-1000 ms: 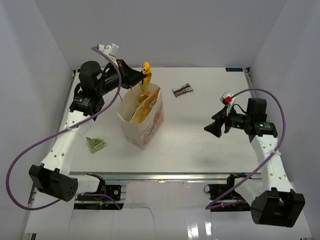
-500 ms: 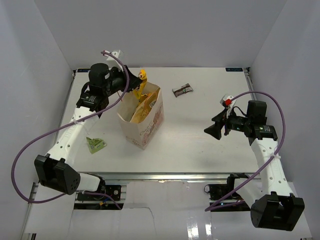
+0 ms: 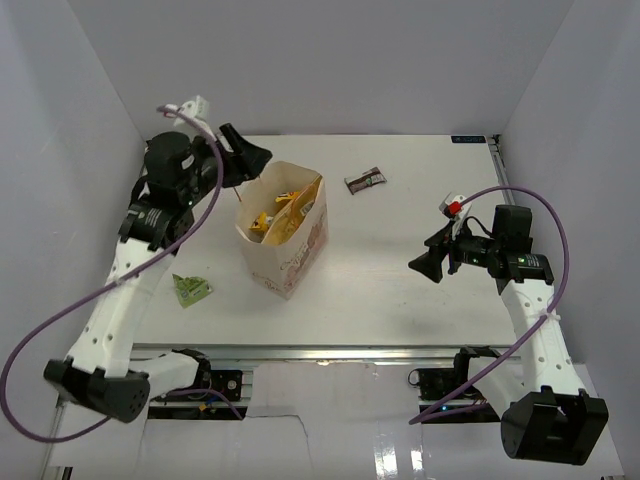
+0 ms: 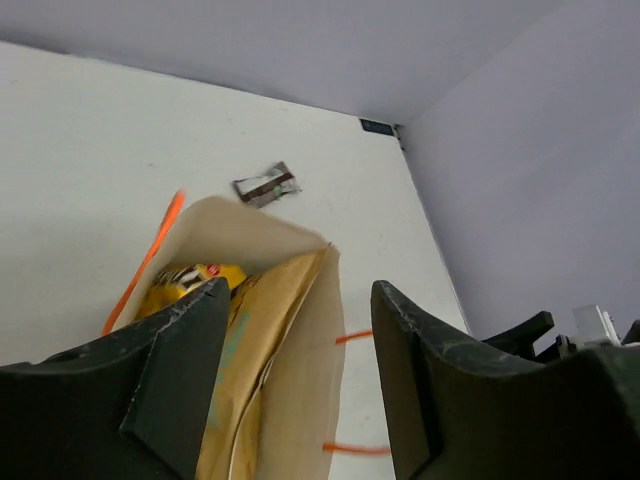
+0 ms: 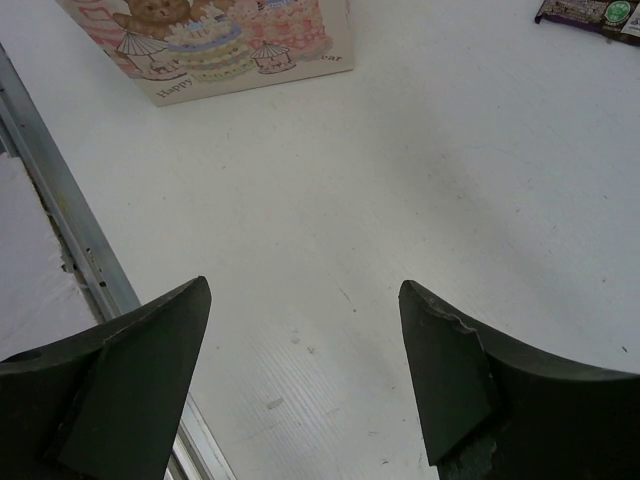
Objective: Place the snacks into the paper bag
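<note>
The left gripper [image 4: 298,288], its fingers spread with nothing between them, hangs above the far-left rim of a cream paper shopping bag [image 3: 290,258] with thin orange cord handles. The bag stands upright and open-mouthed left of centre on the white counter [image 3: 400,310]. Inside it, a large tan crinkly chip bag [image 3: 293,208] leans along the right wall. A yellow wrapper [image 3: 262,222] sits beside it on the left, below the rim and clear of the gripper. A pinkish print of a bear and cakes shows on the bag's side.

To the right and farther back, a dark brown-and-white snack bar [image 3: 365,180] lies flat on the counter, apart from the bag. A small green pouch [image 3: 190,290] lies flat on the counter left of the bag, under the left arm.

At the right of the scene the right gripper [image 5: 302,288], fingers also wide and empty, hovers over bare counter, well apart from the bag and both loose snacks.
</note>
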Controlling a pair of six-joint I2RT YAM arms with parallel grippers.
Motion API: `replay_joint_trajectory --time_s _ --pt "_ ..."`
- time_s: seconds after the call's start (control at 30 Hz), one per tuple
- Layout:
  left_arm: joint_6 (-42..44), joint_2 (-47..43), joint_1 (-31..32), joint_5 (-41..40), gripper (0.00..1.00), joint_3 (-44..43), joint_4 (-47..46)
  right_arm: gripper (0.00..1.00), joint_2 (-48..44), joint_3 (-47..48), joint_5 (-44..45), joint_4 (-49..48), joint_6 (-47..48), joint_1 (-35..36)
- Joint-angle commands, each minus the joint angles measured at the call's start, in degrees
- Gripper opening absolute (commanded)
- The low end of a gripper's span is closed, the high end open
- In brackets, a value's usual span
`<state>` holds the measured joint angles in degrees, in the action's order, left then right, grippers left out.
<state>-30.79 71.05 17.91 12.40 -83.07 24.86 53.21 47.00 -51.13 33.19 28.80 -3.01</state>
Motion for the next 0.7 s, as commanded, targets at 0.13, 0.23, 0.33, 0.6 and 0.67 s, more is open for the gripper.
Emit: replay_joint_trajectory --time_s 0.13,0.23,0.33,0.6,0.67 --pt "-15.07 -19.97 -1.65 -32.87 0.67 13.27 22.74 0.82 -1.97 -2.61 2.70 -3.74 -3.30 -0.42" --pt "-20.25 -19.98 -5.33 -33.06 0.68 19.94 25.67 0.82 -2.06 -3.41 3.58 -4.62 -4.19 -0.42" --pt "-22.82 -18.58 -12.80 -28.59 0.69 26.96 24.80 0.82 -1.53 -3.76 4.02 -4.71 -4.28 -0.42" --pt "-31.97 -4.17 -21.87 -27.61 0.74 33.23 23.14 0.82 -0.65 -5.87 3.67 -6.64 -4.80 -0.42" --pt "-31.01 -1.37 -22.13 -27.17 0.77 33.58 20.85 0.82 -0.74 -6.39 3.59 -6.91 -4.89 -0.42"
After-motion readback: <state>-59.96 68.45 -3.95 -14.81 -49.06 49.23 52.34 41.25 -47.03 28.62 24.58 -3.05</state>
